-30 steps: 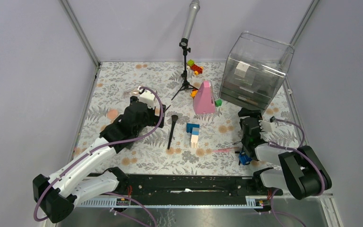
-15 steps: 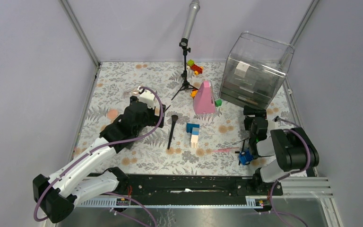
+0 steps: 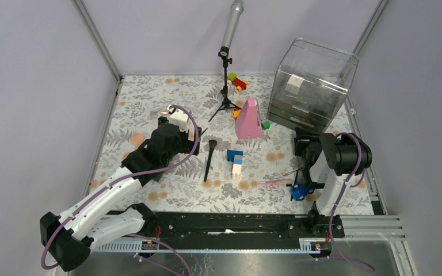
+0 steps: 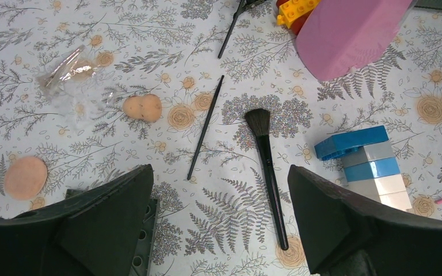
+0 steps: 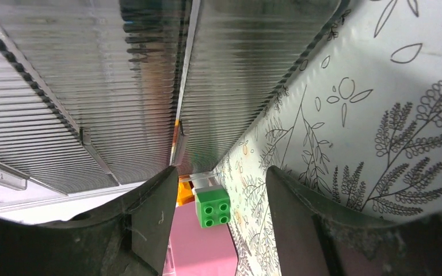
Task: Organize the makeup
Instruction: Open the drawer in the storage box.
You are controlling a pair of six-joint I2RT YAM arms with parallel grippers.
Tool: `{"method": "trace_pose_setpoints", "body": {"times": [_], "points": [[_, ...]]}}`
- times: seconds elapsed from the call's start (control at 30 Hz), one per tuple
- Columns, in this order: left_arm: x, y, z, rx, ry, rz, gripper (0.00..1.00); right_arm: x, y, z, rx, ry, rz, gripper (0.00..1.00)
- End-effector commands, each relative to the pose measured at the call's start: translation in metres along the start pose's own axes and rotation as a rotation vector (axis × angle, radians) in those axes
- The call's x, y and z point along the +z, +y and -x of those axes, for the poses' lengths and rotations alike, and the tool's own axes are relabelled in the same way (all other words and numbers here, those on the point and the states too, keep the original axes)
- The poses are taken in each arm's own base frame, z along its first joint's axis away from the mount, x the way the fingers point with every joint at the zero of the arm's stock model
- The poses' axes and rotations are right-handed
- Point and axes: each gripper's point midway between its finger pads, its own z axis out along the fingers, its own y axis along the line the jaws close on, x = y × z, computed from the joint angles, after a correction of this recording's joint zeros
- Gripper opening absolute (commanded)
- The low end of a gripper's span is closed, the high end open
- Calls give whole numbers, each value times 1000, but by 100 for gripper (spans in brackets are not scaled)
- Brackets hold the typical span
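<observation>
While left hand (image 4: pixel 219 172) stays spread above brush (image 4: pixel 269 172), right hand (image 5: pixel 221 172) has swung toward clear drawers (image 3: pixel 311 86), fingers apart.

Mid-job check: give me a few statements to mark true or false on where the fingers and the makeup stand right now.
1. The left fingers stand wide open with nothing between them. True.
2. The black brush is held in the right fingers. False: it lies on the table beside the block stack.
3. The right fingers point at the clear drawer unit and hold nothing. True.
4. The round peach sponge sits in a drawer. False: it lies on the table, near the left fingers.
5. The pink pencil lies on the table near the blue toy car. True.
</observation>
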Motion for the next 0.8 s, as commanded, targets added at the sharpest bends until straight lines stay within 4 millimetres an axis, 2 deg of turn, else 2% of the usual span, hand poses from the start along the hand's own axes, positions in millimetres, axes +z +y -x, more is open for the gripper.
{"method": "trace_pose_setpoints", "body": {"times": [0.0,0.2,0.33,0.47,0.53,0.77], "points": [[3,2,7,-4,-29,9,99,0,50,9,-3,-29,185,65],[3,2,6,-4,-29,9,99,11,49,3,39,-3,184,60],[3,3,7,-5,-29,9,99,17,60,0,9,12,220,59],[4,2,7,-6,-29,2,99,20,63,3,15,-8,226,59],[4,1,7,-6,-28,-2,99,25,62,15,32,-38,222,59],[4,0,6,-7,-25,-7,99,32,55,16,53,-46,203,56]]}}
